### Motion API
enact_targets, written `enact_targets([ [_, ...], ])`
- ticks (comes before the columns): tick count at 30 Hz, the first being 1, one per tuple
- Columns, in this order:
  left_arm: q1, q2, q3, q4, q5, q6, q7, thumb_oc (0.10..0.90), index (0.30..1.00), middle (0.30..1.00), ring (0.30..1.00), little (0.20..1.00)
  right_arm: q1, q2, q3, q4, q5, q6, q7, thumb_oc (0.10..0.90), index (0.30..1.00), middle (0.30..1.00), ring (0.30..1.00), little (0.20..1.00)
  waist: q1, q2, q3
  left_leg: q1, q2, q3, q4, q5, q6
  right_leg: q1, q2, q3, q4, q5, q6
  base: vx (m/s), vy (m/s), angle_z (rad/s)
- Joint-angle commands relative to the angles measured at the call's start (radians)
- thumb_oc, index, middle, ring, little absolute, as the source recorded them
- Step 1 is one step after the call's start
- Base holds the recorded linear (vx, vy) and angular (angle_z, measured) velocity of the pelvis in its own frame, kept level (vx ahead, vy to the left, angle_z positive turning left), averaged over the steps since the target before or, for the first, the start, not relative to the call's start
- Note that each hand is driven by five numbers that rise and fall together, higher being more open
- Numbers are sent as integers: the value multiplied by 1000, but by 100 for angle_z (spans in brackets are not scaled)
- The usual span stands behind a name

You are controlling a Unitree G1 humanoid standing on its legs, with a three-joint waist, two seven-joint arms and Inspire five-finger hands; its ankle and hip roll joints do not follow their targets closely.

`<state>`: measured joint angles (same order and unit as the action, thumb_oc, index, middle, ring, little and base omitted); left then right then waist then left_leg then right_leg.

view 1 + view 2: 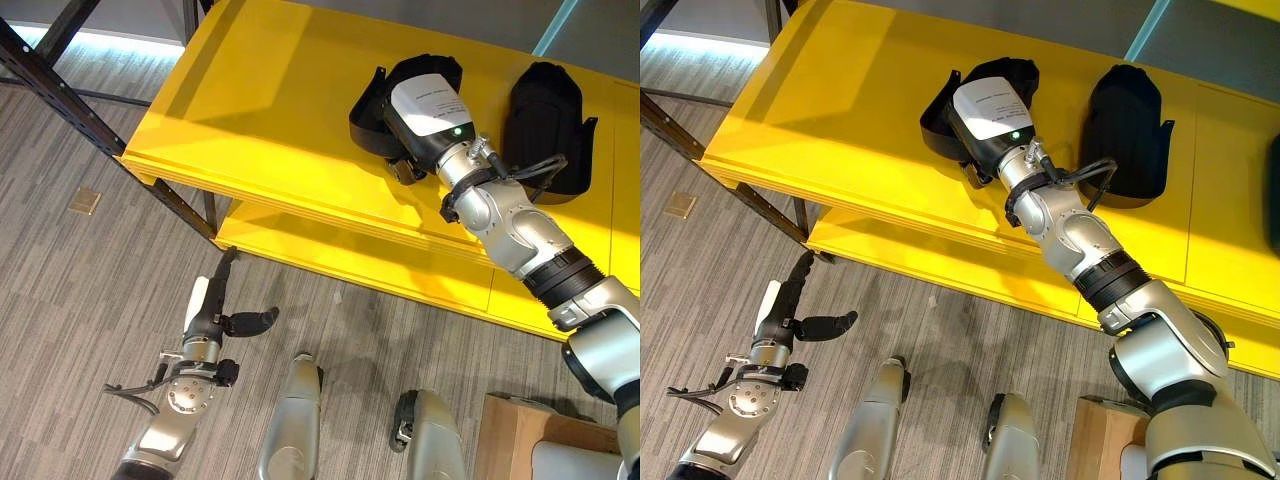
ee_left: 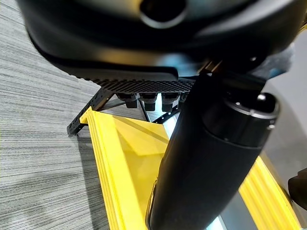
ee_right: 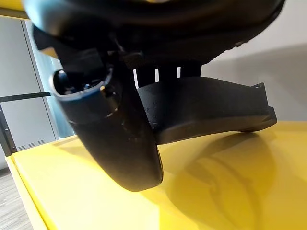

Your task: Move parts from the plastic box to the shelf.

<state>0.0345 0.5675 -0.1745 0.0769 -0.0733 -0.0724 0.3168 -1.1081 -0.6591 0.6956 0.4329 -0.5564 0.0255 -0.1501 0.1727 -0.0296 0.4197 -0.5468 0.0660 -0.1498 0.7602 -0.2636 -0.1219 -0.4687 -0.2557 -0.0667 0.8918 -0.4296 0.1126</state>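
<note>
The right hand [image 1: 425,115] grips a black part [image 3: 206,108] on the yellow shelf [image 1: 250,110], fingers over it, thumb beneath. Another part [image 1: 545,125] lies just beside. The left hand [image 1: 205,315] hangs below, fingers straight.

You have two black moulded plastic parts [image 1: 545,125] lying apart on the yellow shelf [image 1: 260,110]; the nearer black shell [image 1: 372,100] sits under the right robot hand [image 1: 425,115].

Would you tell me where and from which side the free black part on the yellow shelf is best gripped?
I would grip the free black part across its narrower rounded far end, coming from above. It lies flat on the yellow shelf, clear of the right hand and the other part, so its top is unobstructed.
</note>
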Motion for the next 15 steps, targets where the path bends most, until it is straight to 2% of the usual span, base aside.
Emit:
enact_targets([
  [1, -33, 51, 10, -113, -8, -99, 51, 900, 1000, 1000, 1000, 1000, -241, -11, 9, -92, 8, -32, -67, 400, 300, 300, 300, 300, 23, -15, -47, -6, 36, -90, 42, -44, 42, 84, -27, -8, -97, 75, -10, 0, 0, 0],
  [15, -36, 56, 13, -122, -6, -97, 52, 900, 1000, 1000, 1000, 1000, -235, -7, 24, -158, 26, -51, -36, 400, 300, 300, 300, 300, 24, -18, -40, -16, 35, -92, 50, -45, 42, 70, -25, -8, -81, 68, -13, 0, 0, 0],
])
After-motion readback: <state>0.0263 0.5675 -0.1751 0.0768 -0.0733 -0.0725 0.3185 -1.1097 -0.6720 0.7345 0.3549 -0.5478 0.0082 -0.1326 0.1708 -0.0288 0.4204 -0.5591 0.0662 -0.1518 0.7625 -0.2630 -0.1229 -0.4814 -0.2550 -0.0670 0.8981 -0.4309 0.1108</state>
